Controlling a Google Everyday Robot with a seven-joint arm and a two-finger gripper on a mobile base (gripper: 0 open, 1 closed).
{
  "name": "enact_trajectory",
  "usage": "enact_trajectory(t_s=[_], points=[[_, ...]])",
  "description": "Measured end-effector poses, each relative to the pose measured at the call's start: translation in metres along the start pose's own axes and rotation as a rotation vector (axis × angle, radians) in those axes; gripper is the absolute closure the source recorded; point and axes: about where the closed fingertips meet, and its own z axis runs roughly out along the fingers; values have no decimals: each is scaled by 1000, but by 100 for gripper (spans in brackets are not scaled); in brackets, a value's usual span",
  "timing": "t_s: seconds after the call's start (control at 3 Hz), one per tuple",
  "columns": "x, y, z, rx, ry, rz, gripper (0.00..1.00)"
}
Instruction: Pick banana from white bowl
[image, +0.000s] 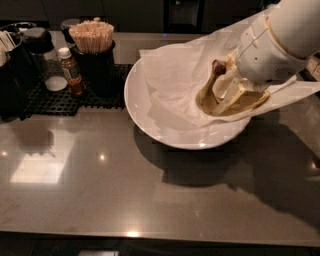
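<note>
On the grey counter (100, 190), the gripper (232, 100) reaches into the white bowl's (150, 117) right side, fingers clamped on the banana (204, 96), whose stem tilts up over crinkled paper (172, 82)

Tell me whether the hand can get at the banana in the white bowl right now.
Probably yes: the hand is down inside the white bowl, apparently closed on the banana; only the crinkled paper bunches around it.

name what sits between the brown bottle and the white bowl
Camera view: a black cup of wooden sticks. The claw holds the banana at the right of the white bowl.
</note>
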Motion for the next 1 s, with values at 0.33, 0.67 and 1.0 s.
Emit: enact_trajectory(t_s=[0.33,0.67,1.0], points=[[-34,-2,-19,32,-57,-158,100],[-70,0,-40,71,-94,-330,100],[-84,14,-68,165,-140,-434,100]])
